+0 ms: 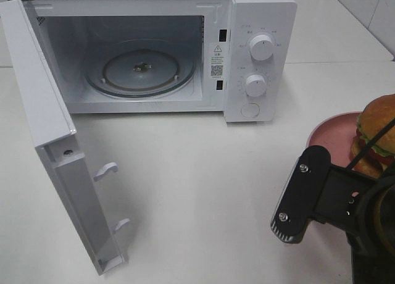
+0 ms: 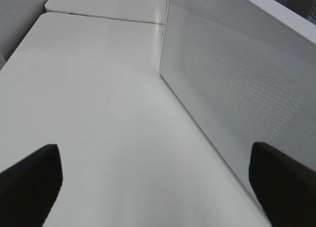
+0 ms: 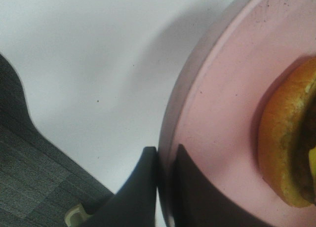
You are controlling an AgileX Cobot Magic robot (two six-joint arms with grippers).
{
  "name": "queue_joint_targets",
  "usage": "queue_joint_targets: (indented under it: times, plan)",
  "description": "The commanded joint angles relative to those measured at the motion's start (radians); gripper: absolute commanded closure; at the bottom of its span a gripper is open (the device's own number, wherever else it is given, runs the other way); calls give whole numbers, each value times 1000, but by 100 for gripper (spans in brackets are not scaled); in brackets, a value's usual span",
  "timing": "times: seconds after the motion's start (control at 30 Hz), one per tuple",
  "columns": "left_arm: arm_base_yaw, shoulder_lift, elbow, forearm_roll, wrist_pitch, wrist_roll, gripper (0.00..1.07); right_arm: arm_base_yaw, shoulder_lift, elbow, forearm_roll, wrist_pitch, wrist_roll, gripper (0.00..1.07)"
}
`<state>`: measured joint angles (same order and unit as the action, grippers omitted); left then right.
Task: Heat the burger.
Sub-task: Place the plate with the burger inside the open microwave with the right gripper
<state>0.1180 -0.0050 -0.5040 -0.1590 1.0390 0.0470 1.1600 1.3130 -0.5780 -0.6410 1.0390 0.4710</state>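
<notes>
Right claw (image 3: 165,152), wrist view: its two dark fingers (image 3: 140,187) are pressed together on the rim of the pink plate (image 3: 222,113), one finger outside the rim and one inside, so the plate edge is pinched between them. On this plate lies the burger (image 3: 289,148), its golden-brown bun just inward of the pinched rim but apart from the fingers.

Exterior high view: the burger (image 1: 378,126) rests on the pink plate (image 1: 333,133) above the right edge of the white table (image 1: 203,173), with green lettuce and a red layer showing under the bun. The black body of the right arm covers the near part of the plate. The plate is held in the air in front of and to the right of the microwave oven (image 1: 259,12), well apart from its cavity. The oven door (image 1: 43,123) is swung fully open to the left, exposing the bare glass turntable (image 1: 142,71). An upper knob (image 1: 261,47) and a lower knob (image 1: 255,85) sit on the control panel.

Left claw (image 2: 158,187), wrist view: spread wide and holding nothing, it hangs above the table beside the perforated outer face of the open door (image 2: 237,89).
</notes>
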Motion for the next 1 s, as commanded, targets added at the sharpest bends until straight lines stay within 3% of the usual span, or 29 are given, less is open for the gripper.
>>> queue_joint_targets:
  times: [0.03,1.0]
  plan:
    - [6,-7,1,-1,-8,0,9,5,-9,-1,-69,2,-70,107]
    - [6,-7,1,-1,-8,0,9,5,-9,-3,-144,-221,-479,107]
